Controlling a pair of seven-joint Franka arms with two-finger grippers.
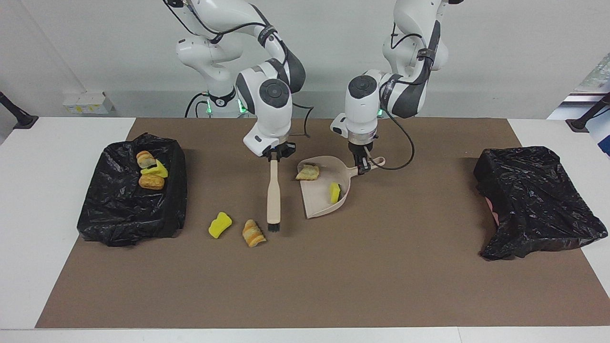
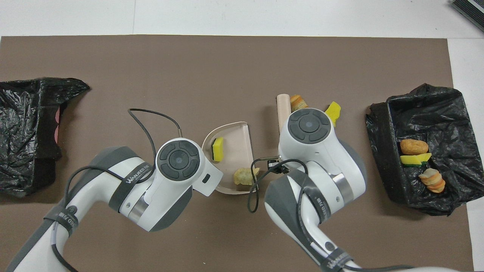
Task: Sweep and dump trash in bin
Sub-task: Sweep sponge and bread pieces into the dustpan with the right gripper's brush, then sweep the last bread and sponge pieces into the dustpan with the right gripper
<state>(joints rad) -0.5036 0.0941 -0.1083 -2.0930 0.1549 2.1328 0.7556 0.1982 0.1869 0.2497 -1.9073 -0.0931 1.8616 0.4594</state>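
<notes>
My left gripper (image 1: 363,166) is shut on the handle of the beige dustpan (image 1: 320,202), whose mouth faces the right arm's end of the table. In the pan lie a yellow chunk (image 1: 335,192) and a tan pastry lump (image 1: 308,172). My right gripper (image 1: 274,156) is shut on the beige brush (image 1: 273,195). The brush's black bristles (image 1: 273,227) are low, beside a loose striped pastry (image 1: 253,232). Next to that pastry lies a loose yellow chunk (image 1: 220,224). In the overhead view the right wrist partly covers both loose pieces (image 2: 298,102).
The bin (image 1: 124,214), lined with a black bag, stands at the right arm's end and holds three trash pieces (image 1: 151,181). A second black bag (image 1: 533,200) lies crumpled at the left arm's end. A brown mat (image 1: 333,286) covers the table.
</notes>
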